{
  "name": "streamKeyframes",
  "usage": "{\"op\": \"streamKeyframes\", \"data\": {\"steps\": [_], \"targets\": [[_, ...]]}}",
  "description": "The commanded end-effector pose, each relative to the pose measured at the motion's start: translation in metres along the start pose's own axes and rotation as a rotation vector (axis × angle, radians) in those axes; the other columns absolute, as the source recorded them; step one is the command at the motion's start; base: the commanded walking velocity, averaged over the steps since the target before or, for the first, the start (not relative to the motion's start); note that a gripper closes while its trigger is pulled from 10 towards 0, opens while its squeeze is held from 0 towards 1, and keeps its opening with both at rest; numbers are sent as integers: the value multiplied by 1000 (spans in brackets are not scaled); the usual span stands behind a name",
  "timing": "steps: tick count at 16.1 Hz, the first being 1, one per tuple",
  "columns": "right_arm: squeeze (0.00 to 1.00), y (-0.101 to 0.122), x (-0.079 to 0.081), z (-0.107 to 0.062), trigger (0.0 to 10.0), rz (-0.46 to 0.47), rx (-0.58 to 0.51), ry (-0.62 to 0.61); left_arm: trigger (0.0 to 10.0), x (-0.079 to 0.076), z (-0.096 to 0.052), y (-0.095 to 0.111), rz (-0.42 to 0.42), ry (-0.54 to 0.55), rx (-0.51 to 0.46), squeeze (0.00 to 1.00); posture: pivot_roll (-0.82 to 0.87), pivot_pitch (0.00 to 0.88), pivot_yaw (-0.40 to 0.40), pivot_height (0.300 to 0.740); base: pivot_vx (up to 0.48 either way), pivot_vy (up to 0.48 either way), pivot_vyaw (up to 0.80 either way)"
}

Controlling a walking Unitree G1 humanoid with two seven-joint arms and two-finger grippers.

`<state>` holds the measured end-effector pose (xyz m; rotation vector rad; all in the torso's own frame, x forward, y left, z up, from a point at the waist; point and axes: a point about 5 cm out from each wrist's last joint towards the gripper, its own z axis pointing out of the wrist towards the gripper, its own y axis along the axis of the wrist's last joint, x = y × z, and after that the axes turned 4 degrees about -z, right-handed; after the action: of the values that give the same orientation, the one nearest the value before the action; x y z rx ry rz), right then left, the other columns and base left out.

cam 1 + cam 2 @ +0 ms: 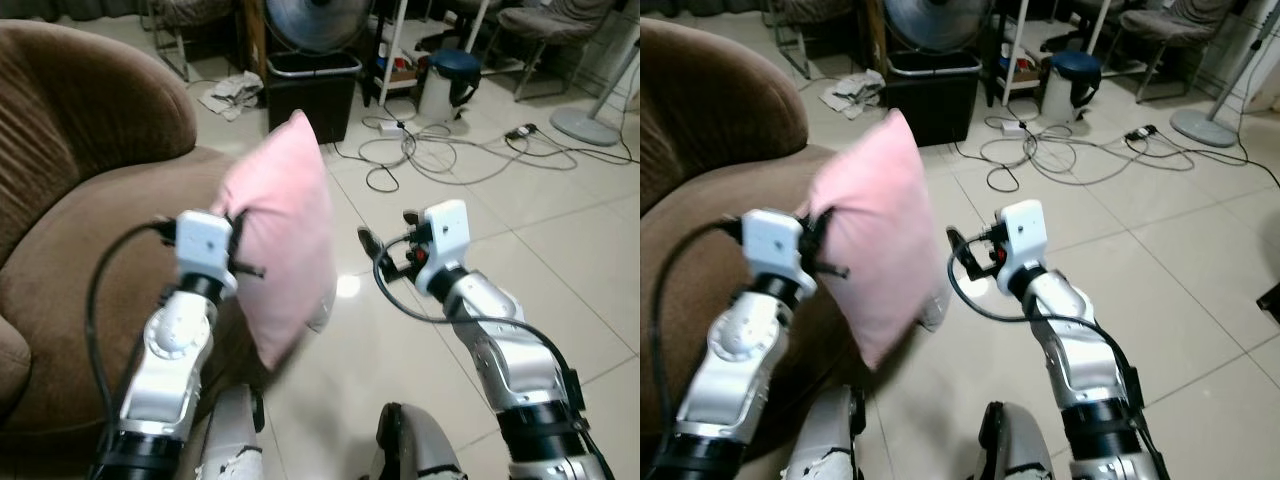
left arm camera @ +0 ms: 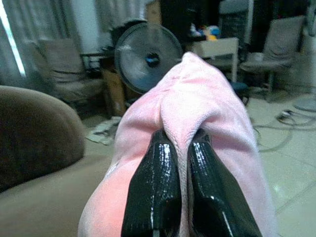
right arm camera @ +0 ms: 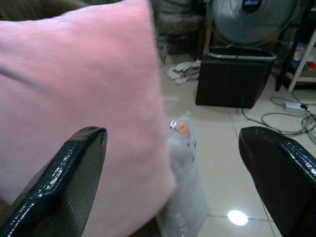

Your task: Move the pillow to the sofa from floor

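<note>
A pink pillow (image 1: 283,230) hangs in the air at the front edge of the brown sofa (image 1: 90,250), held up off the floor. My left gripper (image 1: 238,232) is shut on the pillow's edge; the left wrist view shows both black fingers (image 2: 153,192) pinching a fold of the pink fabric (image 2: 207,108). My right gripper (image 1: 385,255) is open to the right of the pillow, a short gap away, with nothing between its fingers (image 3: 74,173). The pillow (image 3: 84,94) fills the left part of the right wrist view.
A grey pillow lies on the tiled floor just behind the pink pillow. A black bin (image 1: 312,92) and a fan (image 1: 315,20) stand behind. Cables (image 1: 440,150) trail over the floor at the back right. Chairs (image 1: 545,30) stand further off.
</note>
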<state>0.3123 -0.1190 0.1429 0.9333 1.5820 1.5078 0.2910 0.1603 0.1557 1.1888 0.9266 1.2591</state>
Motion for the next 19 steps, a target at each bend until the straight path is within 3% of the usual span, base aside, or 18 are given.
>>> {"op": "streamKeyframes", "data": {"steps": [1,3,6,8,11,14,19], "targets": [[0,7,-4,4,10000,13,-26,-30,10000,6,3,13,-11,37,-5,0,218,0,-78,609,0,0,0],[0,13,2,13,10000,26,-45,-20,10000,19,4,11,24,122,87,0,226,0,-97,629,0,0,0],[0,11,-3,15,10000,6,-21,-46,10000,25,-6,11,49,156,110,0,232,0,-106,659,0,0,0],[0,14,-11,18,10000,7,-26,-80,10000,25,-10,15,47,163,98,0,227,0,-99,679,0,0,0],[0,13,-15,19,10000,16,-30,-104,10000,20,-7,14,109,114,110,0,238,0,-95,704,0,0,0],[0,12,-16,20,10000,22,-30,-116,10000,19,-6,17,98,105,96,0,231,0,-79,739,0,0,0],[0,8,-22,17,10000,-11,-8,-162,10000,19,0,12,169,92,121,0,189,0,-46,740,0,0,0]]}}
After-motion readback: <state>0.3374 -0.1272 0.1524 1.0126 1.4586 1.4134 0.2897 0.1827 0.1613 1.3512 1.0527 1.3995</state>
